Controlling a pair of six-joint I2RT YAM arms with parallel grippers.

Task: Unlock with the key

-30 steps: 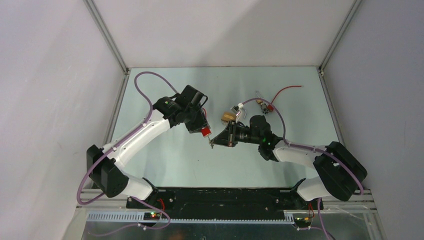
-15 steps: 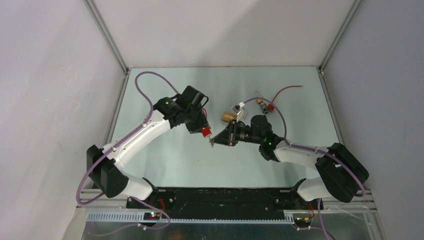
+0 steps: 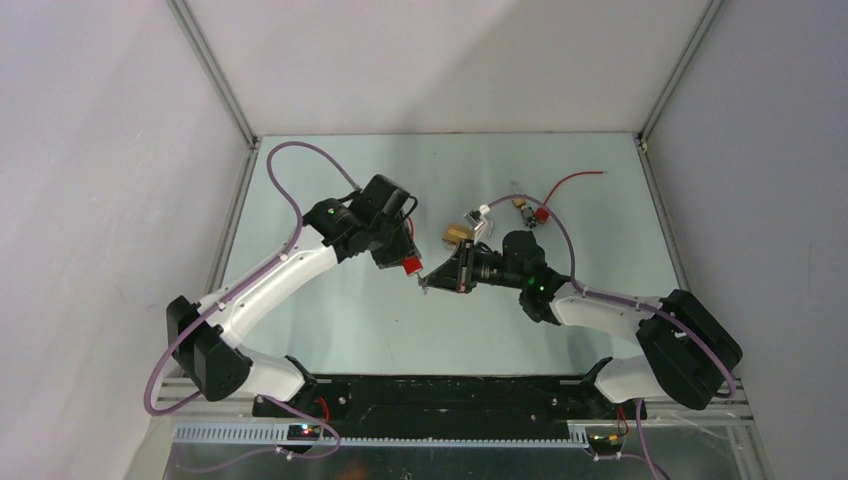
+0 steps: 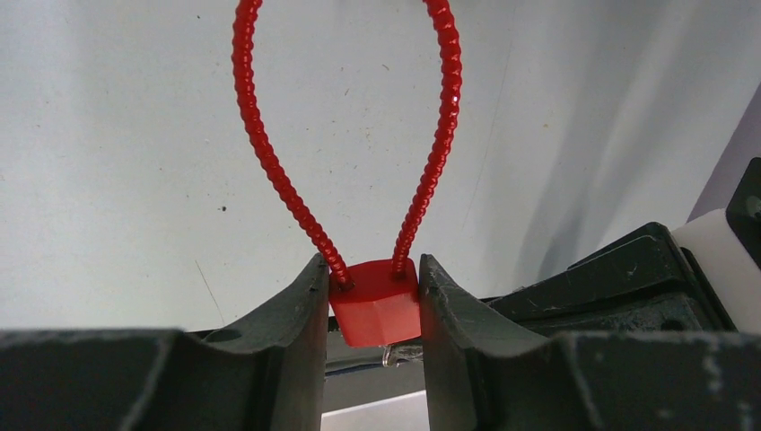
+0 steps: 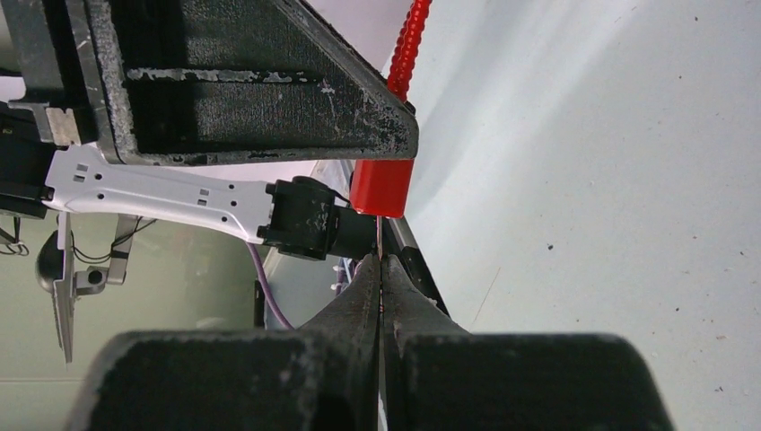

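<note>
Two grippers meet above the middle of the table (image 3: 350,330). The left gripper (image 4: 372,287) clamps a red padlock (image 4: 377,314) by its sides, with the padlock's cable shackle (image 4: 269,171) reaching out beyond the fingers. The right gripper (image 5: 380,274) is pinched tight on the key (image 5: 380,235), whose tip sits right at the padlock's end face. A push slightly off line could bend the thin key, twist it in the pinch, or shove the padlock loose. The keyhole is hidden, so whether the tip is inside cannot be told.

High overhead view; two close wrist views sharing the red padlock (image 4: 375,310)
</note>
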